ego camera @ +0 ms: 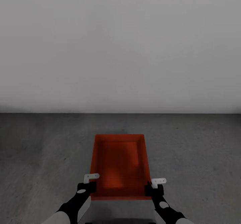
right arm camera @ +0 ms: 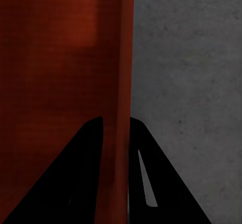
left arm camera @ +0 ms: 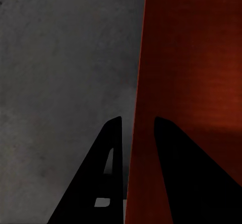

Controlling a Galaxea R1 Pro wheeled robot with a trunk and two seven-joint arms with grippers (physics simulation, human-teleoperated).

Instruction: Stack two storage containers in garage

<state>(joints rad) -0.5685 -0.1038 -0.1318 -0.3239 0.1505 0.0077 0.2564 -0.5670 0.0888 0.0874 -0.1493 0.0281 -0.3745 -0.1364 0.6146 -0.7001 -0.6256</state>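
Observation:
One red-orange storage container (ego camera: pixel 119 165) lies lengthwise in front of me over the dark grey concrete floor (ego camera: pixel 47 150) of the garage, open side up and nothing in it. My left gripper (ego camera: pixel 91 185) is shut on its left wall near the close corner, one finger inside and one outside, as the left wrist view confirms for the gripper (left arm camera: pixel 137 121) and wall (left arm camera: pixel 146 58). My right gripper (ego camera: pixel 150 187) pinches the right wall the same way, and the right wrist view has the gripper (right arm camera: pixel 117 119) astride that wall (right arm camera: pixel 123 53). Whether the container touches the floor, I cannot tell.
A plain white wall (ego camera: pixel 120 49) stands ahead, meeting the floor a little beyond the container's far end. Bare concrete spreads out on both sides of the container.

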